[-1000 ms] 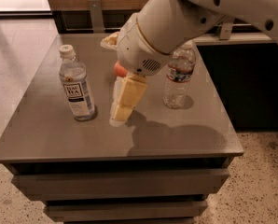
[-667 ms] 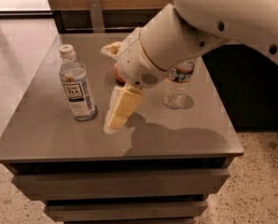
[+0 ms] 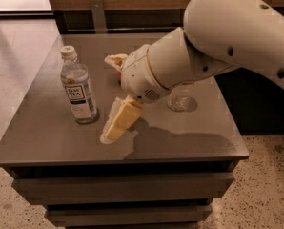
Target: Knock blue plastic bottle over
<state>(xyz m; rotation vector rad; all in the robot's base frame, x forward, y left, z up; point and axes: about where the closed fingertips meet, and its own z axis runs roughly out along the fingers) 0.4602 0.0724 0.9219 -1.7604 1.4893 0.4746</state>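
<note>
The blue plastic bottle stands upright on the left part of the grey table. It is clear, with a white cap and a pale label reading "TEA". My gripper is pale yellow, points down and to the left, and hangs low over the table just right of the bottle's base, a short gap away and not touching it. The big white arm reaches in from the upper right.
A second clear bottle stands behind the arm at centre right, with only its lower part showing. Something orange-red lies behind the wrist. The table's front edge is near the gripper.
The arm has swung left and lower, bringing the gripper closer to the blue plastic bottle. The arm now hides more of the second bottle. The blue bottle has not moved.
</note>
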